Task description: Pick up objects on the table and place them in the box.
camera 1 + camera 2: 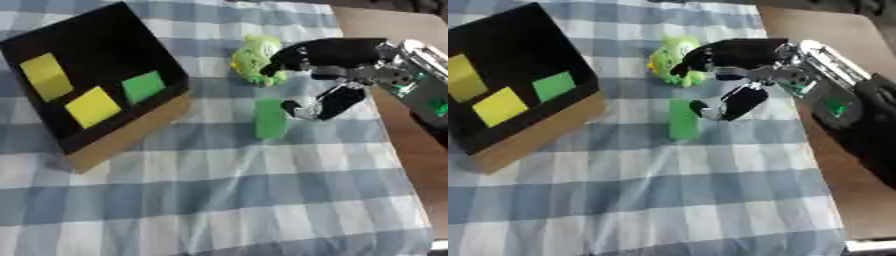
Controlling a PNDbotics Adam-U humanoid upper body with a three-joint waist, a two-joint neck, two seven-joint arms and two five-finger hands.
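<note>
A blue-and-white checked cloth (219, 200) is covering the table, and a black-lined box (131, 131) is sitting at its left, tilted, holding two yellow blocks (91, 106) and a small green block (143, 86). The right hand (741, 70) is reaching in from the right, fingers relaxed and spread, grasping nothing; its upper fingers are hovering above a light-green toy (254, 59), its thumb just beside an upright green block (270, 118) whose long axis is running vertically
</note>
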